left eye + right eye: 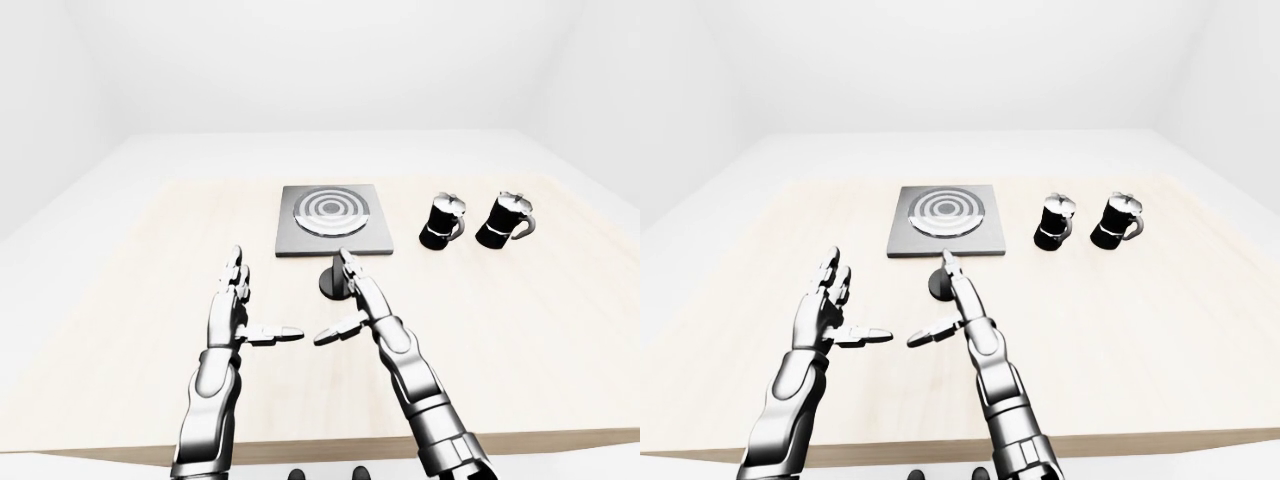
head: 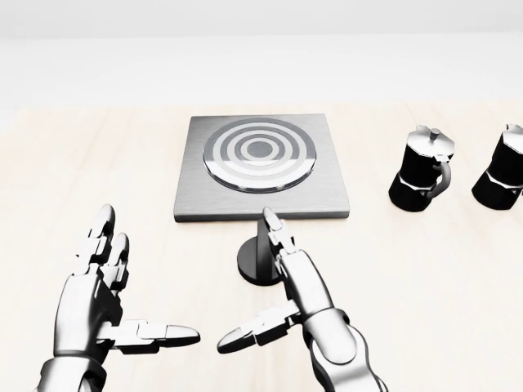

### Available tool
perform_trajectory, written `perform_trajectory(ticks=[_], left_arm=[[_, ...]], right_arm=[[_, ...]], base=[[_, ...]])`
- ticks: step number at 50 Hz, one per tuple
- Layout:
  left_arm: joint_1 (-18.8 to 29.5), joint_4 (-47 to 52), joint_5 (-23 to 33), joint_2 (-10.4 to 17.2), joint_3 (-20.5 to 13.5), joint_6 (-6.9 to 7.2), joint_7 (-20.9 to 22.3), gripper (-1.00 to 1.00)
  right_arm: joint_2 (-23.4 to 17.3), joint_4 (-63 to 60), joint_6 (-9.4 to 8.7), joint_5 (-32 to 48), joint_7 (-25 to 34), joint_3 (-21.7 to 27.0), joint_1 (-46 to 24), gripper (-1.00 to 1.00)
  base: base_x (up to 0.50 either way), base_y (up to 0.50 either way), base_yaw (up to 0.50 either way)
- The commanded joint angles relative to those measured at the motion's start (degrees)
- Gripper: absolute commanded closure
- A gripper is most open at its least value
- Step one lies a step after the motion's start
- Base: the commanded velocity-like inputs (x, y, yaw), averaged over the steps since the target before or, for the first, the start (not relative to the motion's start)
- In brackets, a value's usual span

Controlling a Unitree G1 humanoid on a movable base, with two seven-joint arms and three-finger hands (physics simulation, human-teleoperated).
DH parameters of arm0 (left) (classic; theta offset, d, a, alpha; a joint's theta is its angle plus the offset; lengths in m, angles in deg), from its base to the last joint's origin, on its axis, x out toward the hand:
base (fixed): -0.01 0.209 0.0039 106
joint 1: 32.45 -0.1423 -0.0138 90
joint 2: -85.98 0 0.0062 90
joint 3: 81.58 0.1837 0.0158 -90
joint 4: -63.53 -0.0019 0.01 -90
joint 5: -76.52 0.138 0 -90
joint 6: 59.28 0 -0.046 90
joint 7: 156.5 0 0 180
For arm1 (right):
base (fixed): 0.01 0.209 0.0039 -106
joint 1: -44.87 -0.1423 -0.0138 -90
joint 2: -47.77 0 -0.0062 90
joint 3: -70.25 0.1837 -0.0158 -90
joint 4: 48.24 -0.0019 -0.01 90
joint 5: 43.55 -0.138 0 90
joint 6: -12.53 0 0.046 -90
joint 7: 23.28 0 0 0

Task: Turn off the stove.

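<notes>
Both hands hover over the pale counter [image 2: 425, 294], fingers spread, holding nothing. The left hand [image 2: 96, 286] is at the head view's lower left, thumb pointing right. The right hand [image 2: 298, 286] reaches up-centre, its fingertips [image 2: 270, 219] at the dark knob [image 2: 255, 260]. Just beyond sits the stove [image 2: 261, 167]. Two black pots [image 2: 421, 170] [image 2: 500, 170] stand to its right.
</notes>
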Motion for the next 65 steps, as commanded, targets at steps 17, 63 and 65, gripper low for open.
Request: perform_trajectory(ticks=[17,63,65], left_arm=[[0.12,-0.38,-0.13,0.09,-0.26,-0.28,0.04,-1.0],[-0.27,-0.08,0.05,-0.11,0.18,-0.23,0.02,-1.0],[-0.3,-0.02,0.08,-0.11,0.21,-0.22,0.0,-1.0]], right_arm=[[0.67,1.9,0.0,-0.01,-0.23,-0.39,-0.64,-1.0],[-0.45,24.63,8.71,0.09,-2.77,2.91,-6.44,-1.0],[-0.26,23.46,7.53,0.12,-2.5,2.86,-6.9,-1.0]], base=[[0.0,0.0,0.0],[0.0,0.0,0.0],[0.0,0.0,0.0]])
